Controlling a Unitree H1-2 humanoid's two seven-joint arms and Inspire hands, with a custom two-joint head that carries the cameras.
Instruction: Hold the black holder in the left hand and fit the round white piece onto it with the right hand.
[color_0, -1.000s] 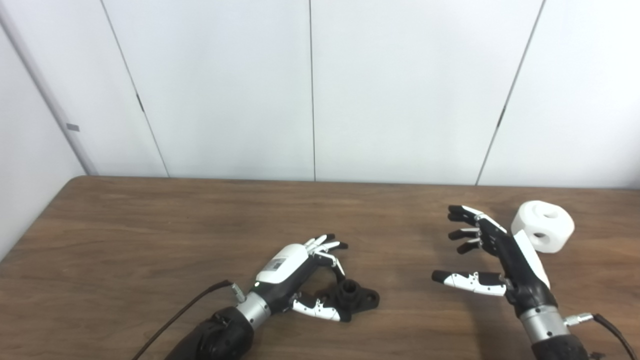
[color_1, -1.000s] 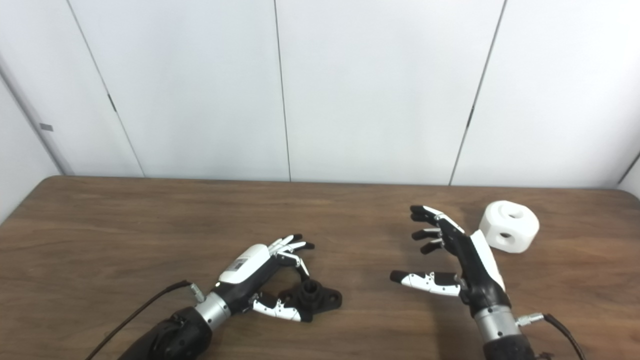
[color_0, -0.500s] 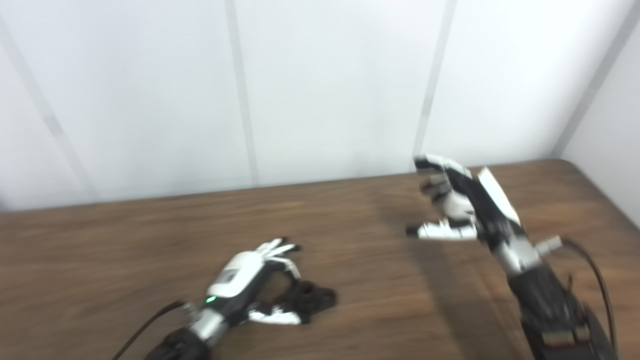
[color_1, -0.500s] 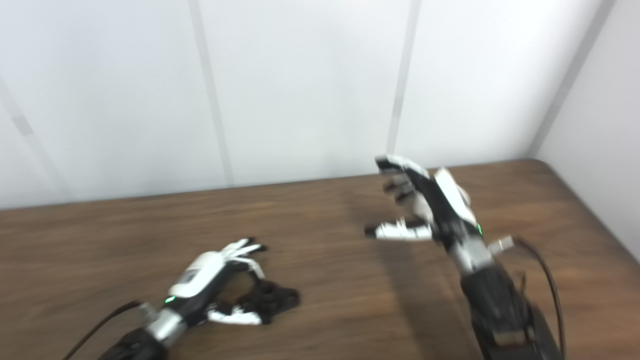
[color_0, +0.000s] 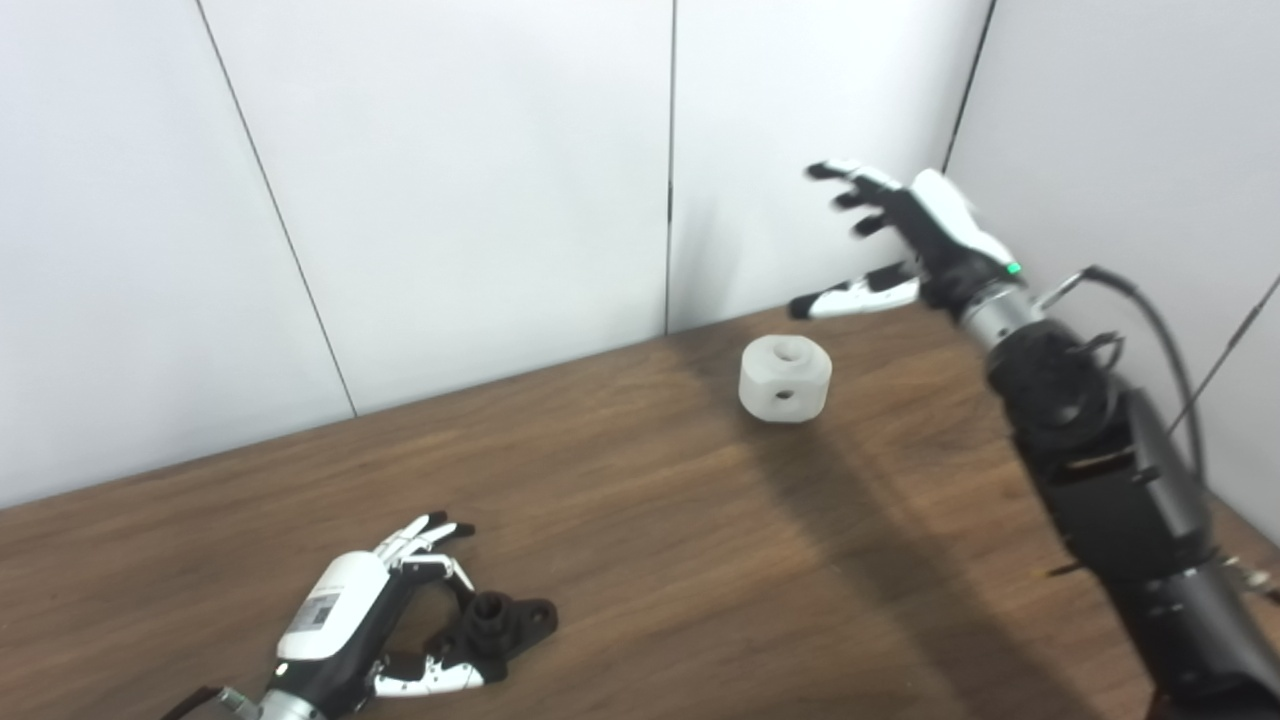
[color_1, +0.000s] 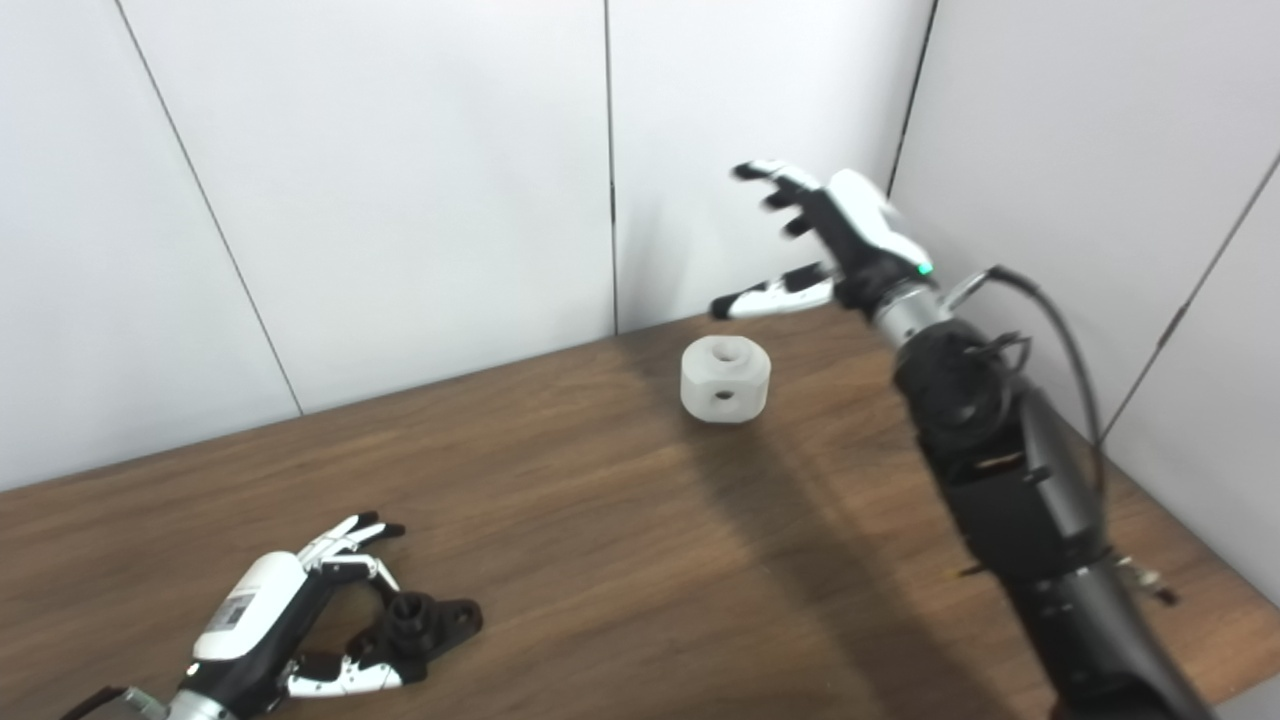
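The small black plastic holder (color_0: 500, 625) lies flat on the dark brown wooden table (color_0: 640, 540), near its front-left edge. The left hand (color_0: 345, 625) cups it w/ fingers (color_0: 425, 530) curled loosely around; a firm grip can't be told. The round white piece w/ holes (color_0: 786, 378) sits far back, close to the wall. The right hand (color_0: 905, 235) hovers above & behind it, fingers spread wide, holding nothing.

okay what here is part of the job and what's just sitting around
Part of the job:
black holder, at the left hand
round white piece, on the table
right hand, open above it

Just there:
table
wall panels
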